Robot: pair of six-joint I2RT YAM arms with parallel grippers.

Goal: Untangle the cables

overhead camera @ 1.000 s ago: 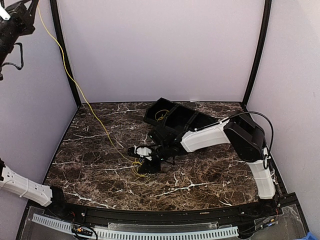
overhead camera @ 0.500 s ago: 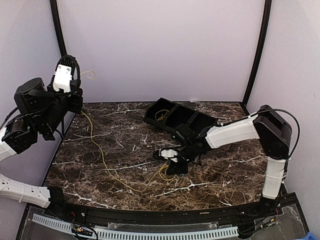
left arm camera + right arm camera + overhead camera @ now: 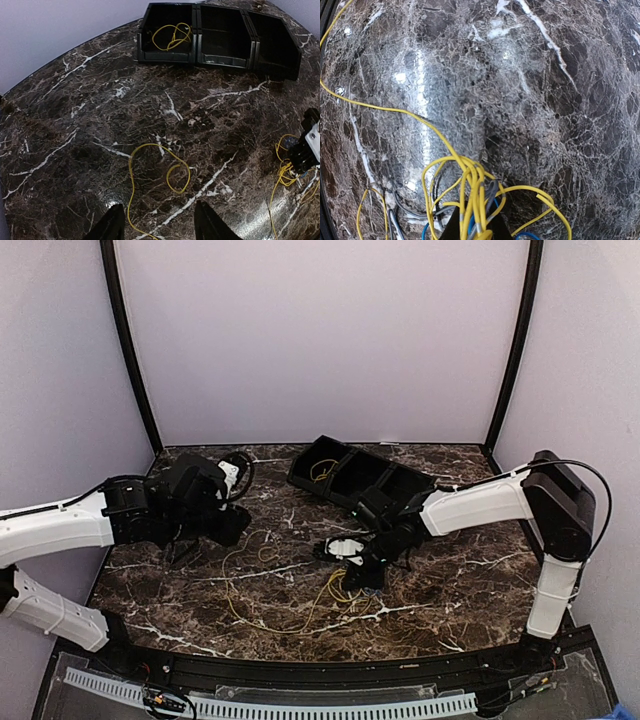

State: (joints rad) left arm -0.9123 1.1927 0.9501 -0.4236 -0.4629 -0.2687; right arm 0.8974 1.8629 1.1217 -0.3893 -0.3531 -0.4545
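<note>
Strands of yellow cable (image 3: 470,185) were pinched in your right gripper (image 3: 476,231), jaws clamped on the bunch, with bits of blue cable (image 3: 527,235) poking out below. Your left gripper (image 3: 156,225) hung empty with its jaws spread over a loose yellow loop on the marble table (image 3: 75,125) — another yellow coil sat in the black bin (image 3: 167,56), end compartment.

Robot lab test booth: plain lilac walls (image 3: 320,340), black frame posts (image 3: 518,340), marbled tabletop (image 3: 450,590).
</note>
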